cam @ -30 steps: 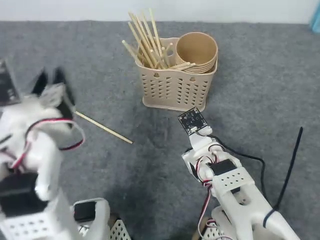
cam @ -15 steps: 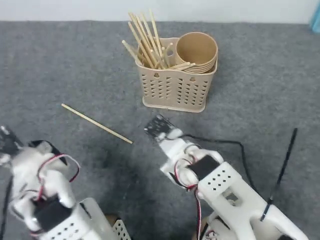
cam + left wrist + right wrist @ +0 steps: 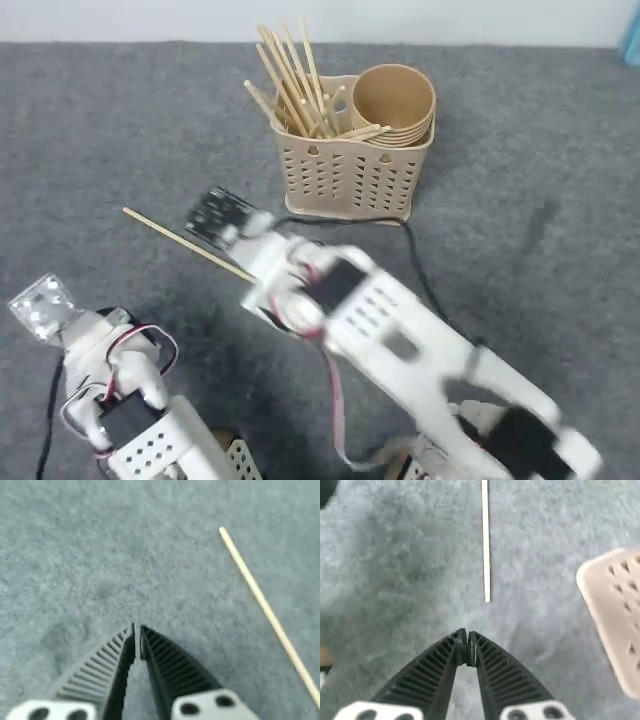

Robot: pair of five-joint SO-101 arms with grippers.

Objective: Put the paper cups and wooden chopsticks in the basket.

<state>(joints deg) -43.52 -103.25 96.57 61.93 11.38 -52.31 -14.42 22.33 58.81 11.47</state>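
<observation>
A beige slotted basket (image 3: 350, 175) stands at the back of the grey carpet. In it are a stack of paper cups (image 3: 393, 98) and several wooden chopsticks (image 3: 295, 75) sticking up. One loose chopstick (image 3: 185, 243) lies flat on the carpet to the basket's front left. My right arm (image 3: 350, 300) stretches across the middle over that chopstick's near end. My right gripper (image 3: 466, 636) is shut and empty, just short of the chopstick's tip (image 3: 486, 555). My left gripper (image 3: 136, 630) is shut and empty at the front left, with the chopstick (image 3: 265, 607) off to its side.
The basket's corner (image 3: 615, 615) shows beside my right gripper. My left arm (image 3: 110, 385) sits low at the front left corner. A black cable (image 3: 420, 280) runs along the carpet by the right arm. Open carpet lies to the right.
My right arm has swung left from in front of the basket to the loose chopstick. My left arm has drawn back to the front left corner.
</observation>
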